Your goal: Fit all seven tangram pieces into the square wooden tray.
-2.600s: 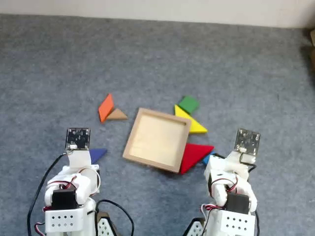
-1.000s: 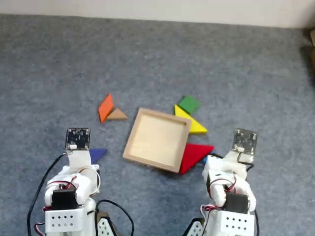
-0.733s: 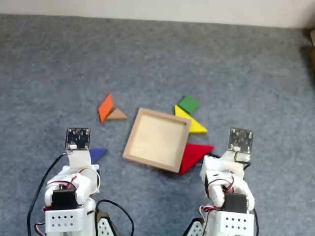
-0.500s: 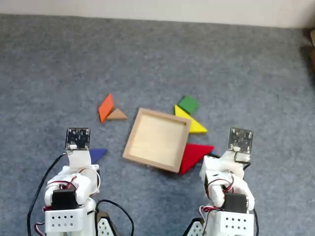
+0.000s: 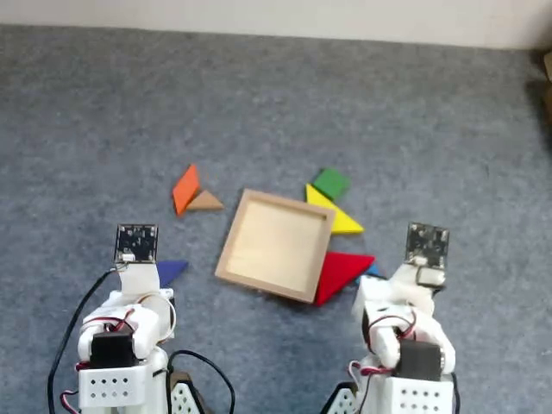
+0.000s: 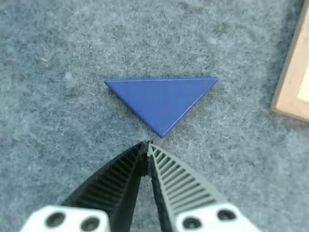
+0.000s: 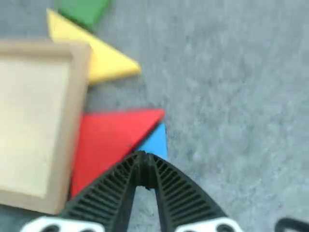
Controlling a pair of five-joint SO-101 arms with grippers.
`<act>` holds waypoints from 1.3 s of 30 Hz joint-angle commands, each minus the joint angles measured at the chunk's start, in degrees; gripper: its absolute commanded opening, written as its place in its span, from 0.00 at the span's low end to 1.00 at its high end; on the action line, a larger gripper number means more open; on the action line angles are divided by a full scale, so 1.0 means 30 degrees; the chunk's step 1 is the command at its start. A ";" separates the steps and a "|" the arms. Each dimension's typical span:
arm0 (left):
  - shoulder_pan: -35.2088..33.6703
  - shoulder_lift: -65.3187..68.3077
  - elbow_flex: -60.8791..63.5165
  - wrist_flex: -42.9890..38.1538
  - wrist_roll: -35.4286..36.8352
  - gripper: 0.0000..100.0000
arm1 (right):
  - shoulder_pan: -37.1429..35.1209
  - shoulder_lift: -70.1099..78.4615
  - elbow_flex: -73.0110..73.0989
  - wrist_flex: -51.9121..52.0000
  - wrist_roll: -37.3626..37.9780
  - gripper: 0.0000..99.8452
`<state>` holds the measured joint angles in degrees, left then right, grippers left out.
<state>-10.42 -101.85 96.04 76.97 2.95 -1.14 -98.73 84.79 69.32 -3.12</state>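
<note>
We record: square wooden tray (image 5: 263,286), between the two sets of fingers; red triangle (image 7: 108,140), touching the tray, just ahead of the right fingers (image 7: 143,157), pinched shut; dark blue triangle (image 6: 161,99), just ahead of the left fingers (image 6: 146,144), likewise shut; light blue piece (image 7: 157,141), beside the right fingers.

Your right arm (image 5: 401,319) has not held still: over the first two seconds its wrist (image 5: 428,244) swung in toward the tray (image 5: 231,250). In the last half second it has swung back out, ending farther from the tray than a moment ago, though not quite as far out as at the start. As it came in it covered the light blue piece (image 5: 373,271) on the red triangle's (image 5: 341,269) far side from the tray; that piece's corner shows again now.
</note>
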 commanded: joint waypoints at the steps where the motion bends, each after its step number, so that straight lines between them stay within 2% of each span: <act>1: -0.0220 -0.0659 0.0396 0.0088 -0.0147 0.01 | -0.0073 0.0015 -0.3795 0.0923 -0.0821 0.00; 5: -0.0220 -0.0659 0.0396 0.0088 -0.0147 0.01 | -0.0190 0.1773 -0.6462 0.1333 -0.2989 0.00; 11: -0.0220 -0.0659 0.0396 0.0088 -0.0147 0.01 | -0.0806 1.0447 -1.0916 0.2359 -0.3048 0.00; 14: -0.0220 -0.0659 0.0396 0.0088 -0.0147 0.01 | -0.1245 1.3524 -1.2821 0.2300 -0.1905 0.00; 19: -0.0220 -0.0659 0.0396 0.0088 -0.0147 0.01 | -0.1597 1.4842 -1.3641 0.0718 0.1553 0.00; 22: -0.0220 -0.0659 0.0396 0.0088 -0.0147 0.01 | -0.3502 1.5429 -1.3641 0.0454 0.2667 0.00; 25: -0.0220 -0.0659 0.0396 0.0088 -0.0147 0.01 | -0.5875 1.6571 -1.3641 0.0454 0.2579 0.00; 28: -0.0220 -0.0659 0.0396 0.0088 -0.0147 0.01 | -0.7136 1.8535 -1.3758 -0.0103 0.0586 0.00; 30: -0.0220 -0.0659 0.0396 0.0088 -0.0147 0.01 | -0.7106 2.0117 -1.3817 -0.1040 -0.0381 0.00; 39: -0.0220 -0.0659 0.0396 0.0088 -0.0147 0.01 | -0.6403 2.4952 -1.3875 -0.4996 -0.0440 0.00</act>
<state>-10.42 -101.85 96.04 76.97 2.95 -21.89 -24.97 47.60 58.33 -3.65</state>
